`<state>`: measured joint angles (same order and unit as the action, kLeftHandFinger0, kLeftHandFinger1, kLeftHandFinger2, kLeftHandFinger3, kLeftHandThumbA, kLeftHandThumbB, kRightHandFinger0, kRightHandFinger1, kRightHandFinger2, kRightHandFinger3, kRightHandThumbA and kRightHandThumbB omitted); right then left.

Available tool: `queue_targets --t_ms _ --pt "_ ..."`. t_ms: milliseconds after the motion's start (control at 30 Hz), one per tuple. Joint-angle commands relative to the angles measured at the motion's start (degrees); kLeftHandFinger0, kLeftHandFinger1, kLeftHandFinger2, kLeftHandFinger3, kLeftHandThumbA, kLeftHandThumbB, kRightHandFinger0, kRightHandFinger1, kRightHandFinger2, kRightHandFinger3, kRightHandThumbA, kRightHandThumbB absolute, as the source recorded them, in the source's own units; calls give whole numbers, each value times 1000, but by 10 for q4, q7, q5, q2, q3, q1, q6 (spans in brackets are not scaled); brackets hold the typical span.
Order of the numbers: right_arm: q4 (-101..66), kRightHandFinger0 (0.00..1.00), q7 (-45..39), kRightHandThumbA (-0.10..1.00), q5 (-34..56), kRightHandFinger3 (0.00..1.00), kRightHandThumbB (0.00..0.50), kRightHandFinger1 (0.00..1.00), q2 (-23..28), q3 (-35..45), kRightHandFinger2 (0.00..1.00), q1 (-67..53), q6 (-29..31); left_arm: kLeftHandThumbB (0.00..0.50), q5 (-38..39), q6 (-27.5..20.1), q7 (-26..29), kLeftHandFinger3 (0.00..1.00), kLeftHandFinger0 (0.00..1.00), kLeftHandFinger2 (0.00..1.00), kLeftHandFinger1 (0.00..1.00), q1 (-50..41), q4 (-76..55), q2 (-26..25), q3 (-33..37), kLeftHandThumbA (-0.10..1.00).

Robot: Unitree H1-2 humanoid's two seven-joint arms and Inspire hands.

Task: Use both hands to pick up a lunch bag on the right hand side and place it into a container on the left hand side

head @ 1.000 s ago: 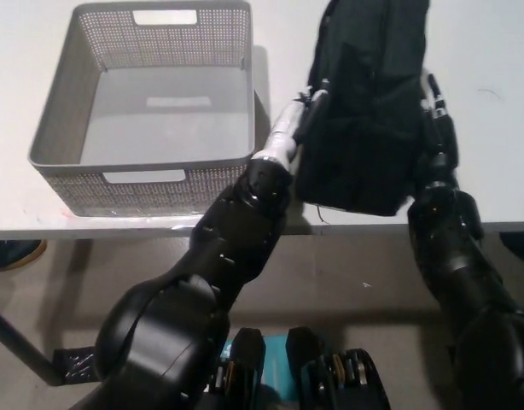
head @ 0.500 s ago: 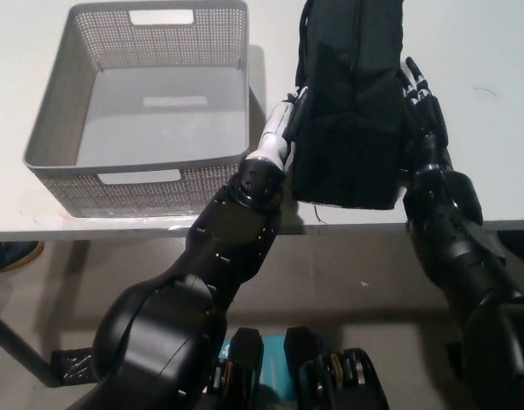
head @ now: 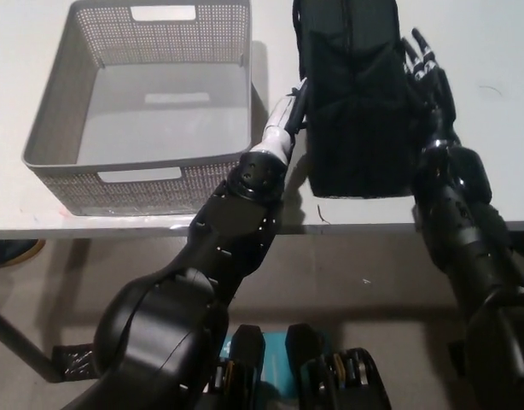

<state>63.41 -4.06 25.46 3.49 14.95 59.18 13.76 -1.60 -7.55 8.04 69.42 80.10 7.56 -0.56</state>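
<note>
A black lunch bag (head: 356, 94) stands on the white table (head: 492, 171), on the right half of it. The bag's near end sits close to the front edge of the table, and its far end runs out of the top of the picture. The bag is soft and has folds in its cloth.

The two hands are on both sides of the bag. The left hand (head: 289, 111) is white and is pressed against the bag's left side. Its fingertips are partly hidden, so you cannot tell if its fingers are curled or flat. The right hand (head: 424, 73) is black and lies flat against the bag's right side. Its fingers (head: 417, 49) are spread a little and point toward the back of the table. They are not wrapped around anything, they just push on the side of the bag. You cannot tell if the bag is off the table or resting on it.

A grey container (head: 53, 145) with lots of small holes in its walls stands on the left half of the table. Its near wall is close to the front edge. It is just beside the bag, with the left arm between them. There is a cut-out handle in its near wall and one in its far wall.
</note>
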Motion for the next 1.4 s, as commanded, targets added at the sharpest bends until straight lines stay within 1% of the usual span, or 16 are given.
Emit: queue_targets --t_ms 0,33,67,133,267,300,400,467,567,667,800,933,1067,1100,1167,1367 --pt "-123 1000 36 1000 -31 1000 59 1000 -31 -21 1000 10 -46 325 5 1 -60 1000 1000 1000 1000 89 -26 37 9 1000" --pt "-143 1000 44 1000 -34 1000 95 1000 -31 -21 1000 1 -44 306 8 2 -65 1000 1000 1000 1000 91 -28 40 7 1000" --pt "-166 1000 48 1000 -34 1000 69 1000 -30 -22 1000 -8 -53 285 13 6 -66 1000 1000 1000 1000 93 -30 45 4 1000" --pt "-229 1000 60 1000 -38 1000 60 1000 -23 -24 1000 -34 -79 289 19 15 -65 1000 1000 1000 1000 99 -33 59 1 1000" --pt "-305 1000 83 1000 -41 1000 86 1000 -20 -23 1000 -65 -119 301 14 17 -77 1000 1000 1000 1000 103 -36 70 10 1000" --pt "-322 1000 94 1000 -45 1000 76 1000 -18 -22 1000 -72 -127 311 16 22 -79 1000 1000 1000 1000 105 -37 74 9 1000" --pt "-355 1000 111 1000 -53 1000 62 1000 -16 -21 1000 -84 -138 304 16 20 -81 1000 1000 1000 1000 109 -40 82 10 1000" --pt "-378 1000 118 1000 -42 1000 66 1000 -16 -13 1000 -91 -150 318 18 24 -82 1000 1000 1000 1000 114 -40 88 8 1000" --pt "-400 1000 129 1000 -41 1000 65 1000 -14 -9 1000 -94 -157 303 30 23 -91 1000 1000 1000 1000 120 -41 94 -2 1000" --pt "-440 1000 147 1000 -47 1000 84 1000 -13 -10 1000 -100 -178 326 23 21 -103 1000 1000 1000 1000 129 -44 95 7 1000" --pt "-496 1000 167 1000 -61 1000 60 1000 -12 -15 1000 -103 -198 349 22 21 -114 1000 1000 1000 1000 140 -59 96 16 1000" --pt "-532 1000 184 1000 -65 1000 71 1000 -8 -17 1000 -86 -226 376 27 22 -117 1000 1000 1000 1000 156 -80 94 15 1000" --pt "-540 1000 210 1000 -56 1000 69 1000 -21 -2 1000 -62 -222 336 23 7 -114 1000 1000 1000 1000 163 -100 83 19 1000" --pt "-542 1000 207 1000 -61 1000 84 1000 -17 -9 1000 -57 -232 328 27 7 -115 1000 1000 1000 1000 164 -107 80 16 1000" --pt "-546 1000 188 1000 -75 1000 78 1000 0 -32 1000 -43 -264 313 32 7 -108 1000 1000 1000 1000 169 -123 71 10 1000" --pt "-489 1000 144 1000 -59 1000 86 1000 2 -54 1000 29 -262 283 27 25 -102 1000 1000 1000 1000 188 -160 29 11 1000"
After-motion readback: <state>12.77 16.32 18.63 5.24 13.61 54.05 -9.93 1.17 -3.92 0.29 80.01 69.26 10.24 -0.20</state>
